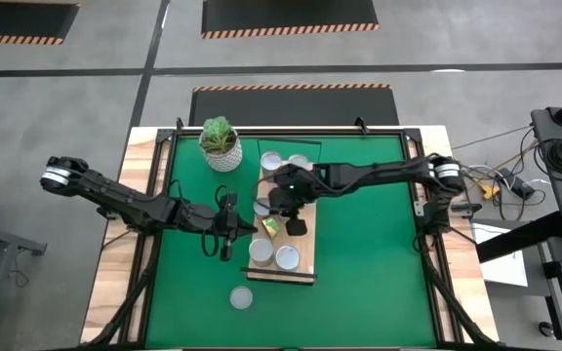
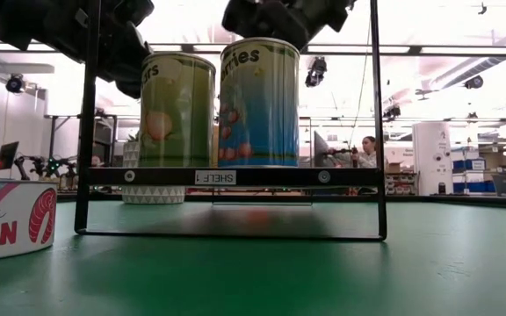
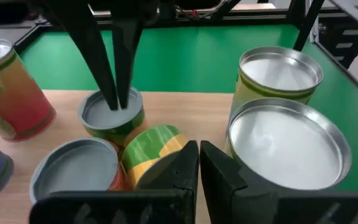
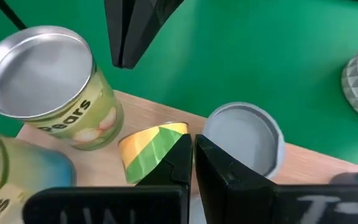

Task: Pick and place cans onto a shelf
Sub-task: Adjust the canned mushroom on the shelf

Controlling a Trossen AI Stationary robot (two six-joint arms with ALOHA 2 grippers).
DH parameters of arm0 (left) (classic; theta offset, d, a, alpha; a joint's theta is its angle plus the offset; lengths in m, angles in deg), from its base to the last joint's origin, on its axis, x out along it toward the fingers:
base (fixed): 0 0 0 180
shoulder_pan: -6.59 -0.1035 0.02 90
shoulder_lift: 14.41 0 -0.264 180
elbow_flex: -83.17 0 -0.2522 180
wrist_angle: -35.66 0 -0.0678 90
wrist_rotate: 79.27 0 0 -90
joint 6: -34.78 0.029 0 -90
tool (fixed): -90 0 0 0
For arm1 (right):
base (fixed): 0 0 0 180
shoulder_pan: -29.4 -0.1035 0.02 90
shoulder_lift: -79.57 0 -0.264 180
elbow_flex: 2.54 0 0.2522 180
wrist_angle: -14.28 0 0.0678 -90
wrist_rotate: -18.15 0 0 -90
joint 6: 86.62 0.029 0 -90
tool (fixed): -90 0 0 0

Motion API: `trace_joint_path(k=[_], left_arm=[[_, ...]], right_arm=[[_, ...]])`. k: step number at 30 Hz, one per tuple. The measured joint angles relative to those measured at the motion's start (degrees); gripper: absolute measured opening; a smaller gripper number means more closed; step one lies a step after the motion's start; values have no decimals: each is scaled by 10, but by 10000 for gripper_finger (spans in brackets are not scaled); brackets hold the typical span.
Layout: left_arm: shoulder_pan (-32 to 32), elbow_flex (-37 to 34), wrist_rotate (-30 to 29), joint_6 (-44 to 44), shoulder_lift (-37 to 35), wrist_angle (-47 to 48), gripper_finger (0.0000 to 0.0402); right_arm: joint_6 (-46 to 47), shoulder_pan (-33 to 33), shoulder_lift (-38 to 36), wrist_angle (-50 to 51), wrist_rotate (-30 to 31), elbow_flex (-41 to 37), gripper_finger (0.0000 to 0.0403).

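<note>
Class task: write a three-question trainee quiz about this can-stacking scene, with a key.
1. True or false: the left gripper and the right gripper both have their jaws shut.
2. The yellow-and-green can on the shelf is: A) upright, B) lying on its side, C) stacked on another can.
3. Fill in: one lone can stands off the shelf, on the green ____.

Key: 1 true; 2 B; 3 mat.
</note>
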Motion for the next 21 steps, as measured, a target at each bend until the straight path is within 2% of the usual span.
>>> trace_joint_path(k=[2,6,14,21], left_arm=[[0,0,-2,7,0,0,0],[0,0,-3,15,0,0,0],[-1,0,-42,28,0,0,0],[-1,0,-47,40,0,0,0]], right_arm=[[0,-1,8,6,-7,4,9],[1,-3,20,10,-59,4,9],[-2,-8,38,9,-60,3,9],[-1,-8,38,32,-60,3,9]])
